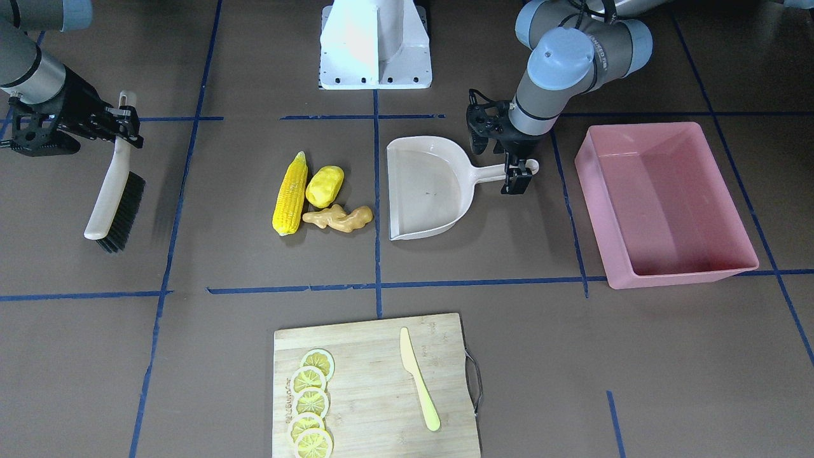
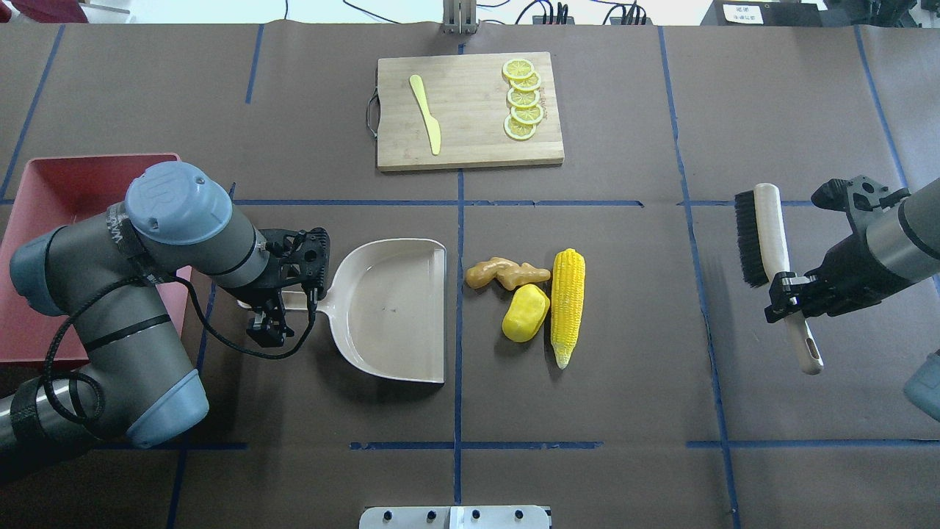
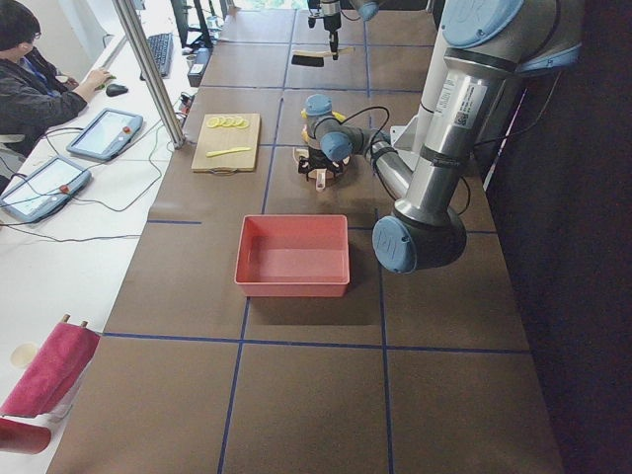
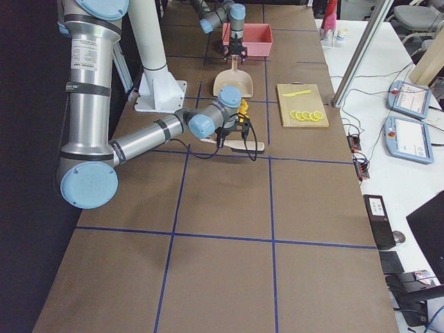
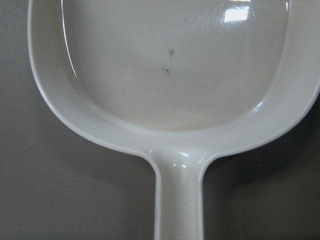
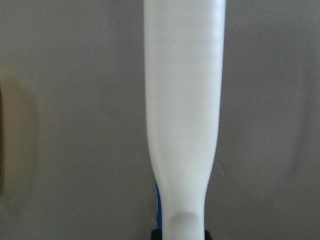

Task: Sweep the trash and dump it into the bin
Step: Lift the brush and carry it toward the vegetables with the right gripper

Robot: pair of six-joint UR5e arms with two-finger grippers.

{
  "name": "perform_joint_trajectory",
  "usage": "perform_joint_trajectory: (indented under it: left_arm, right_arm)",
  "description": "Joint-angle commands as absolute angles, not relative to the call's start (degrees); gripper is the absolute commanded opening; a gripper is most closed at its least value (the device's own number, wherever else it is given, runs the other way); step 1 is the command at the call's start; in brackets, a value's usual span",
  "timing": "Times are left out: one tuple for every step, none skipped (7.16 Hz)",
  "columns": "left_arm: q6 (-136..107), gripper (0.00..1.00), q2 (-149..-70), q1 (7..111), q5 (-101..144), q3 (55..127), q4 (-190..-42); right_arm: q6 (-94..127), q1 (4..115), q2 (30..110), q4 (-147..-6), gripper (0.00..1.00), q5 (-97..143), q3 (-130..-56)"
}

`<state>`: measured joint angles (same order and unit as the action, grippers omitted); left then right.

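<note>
The trash lies together mid-table: a yellow corn cob (image 1: 290, 194) (image 2: 567, 301), a lumpy yellow potato piece (image 1: 324, 186) (image 2: 526, 312) and a tan ginger root (image 1: 338, 218) (image 2: 507, 273). A beige dustpan (image 1: 423, 191) (image 2: 389, 308) (image 5: 175, 65) rests beside them with its open mouth facing them. My left gripper (image 1: 518, 175) (image 2: 268, 316) is open above the dustpan's handle. The pink bin (image 1: 668, 270) (image 2: 44, 176) stands empty beyond that arm. My right gripper (image 1: 124, 121) (image 2: 789, 283) is shut on the white handle of a black-bristled brush (image 1: 117, 197) (image 2: 764, 235) (image 6: 182, 100), well to the side of the trash.
A wooden cutting board (image 1: 375, 381) (image 2: 470, 139) with lemon slices (image 1: 310, 401) and a pale yellow knife (image 1: 418, 378) lies on the far side of the table. The white robot base (image 1: 375, 44) stands at the near edge. An operator (image 3: 30, 69) sits at a side desk.
</note>
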<state>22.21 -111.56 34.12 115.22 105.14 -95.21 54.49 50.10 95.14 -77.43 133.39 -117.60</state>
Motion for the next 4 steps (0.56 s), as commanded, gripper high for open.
perform_joint_trajectory:
  left_arm:
    - [22.3, 0.96, -111.6, 33.9, 115.2, 104.7, -95.3]
    - [22.4, 0.9, -111.6, 33.9, 115.2, 104.6, -95.3]
    - [22.5, 0.77, -111.5, 33.9, 115.1, 104.6, -95.2]
    - [22.6, 0.5, -111.1, 33.9, 115.0, 104.7, -95.0]
  right_arm:
    - [54.5, 50.1, 95.0, -77.4, 0.0, 133.4, -117.6]
    - [54.5, 50.1, 95.0, -77.5, 0.0, 133.4, -117.6]
    - [54.5, 50.1, 95.0, -77.5, 0.0, 133.4, -117.6]
    - [54.7, 50.1, 95.0, -77.5, 0.0, 133.5, -117.6]
